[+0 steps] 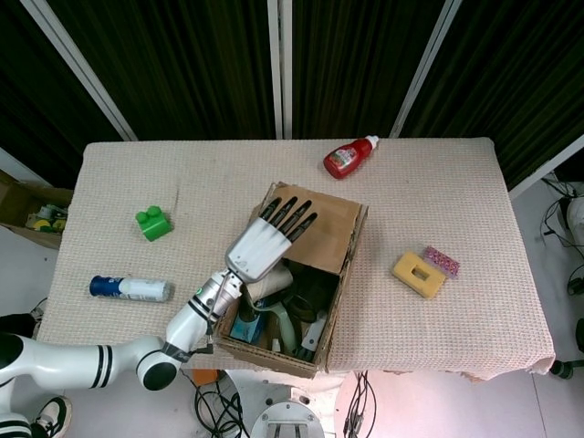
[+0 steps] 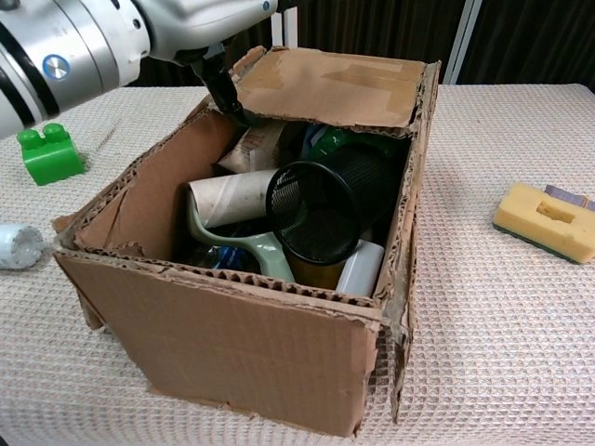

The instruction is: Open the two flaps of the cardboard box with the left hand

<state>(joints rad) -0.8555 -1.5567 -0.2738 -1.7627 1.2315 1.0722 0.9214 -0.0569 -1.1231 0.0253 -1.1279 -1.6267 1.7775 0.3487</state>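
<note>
The cardboard box stands in the middle of the table, its front wall close to the chest camera. One flap lies flat over the far half of the box. The near half is uncovered and shows a black mesh cup, a cardboard roll and other items. My left hand hovers over the box with fingers spread and holds nothing, its fingertips above the flap's far half. In the chest view the left hand comes in from the top left, and one dark finger reaches the flap's near left corner.
On the table to the left are a green block and a blue-and-white bottle. A red bottle lies behind the box. A yellow sponge and a pink item lie to the right.
</note>
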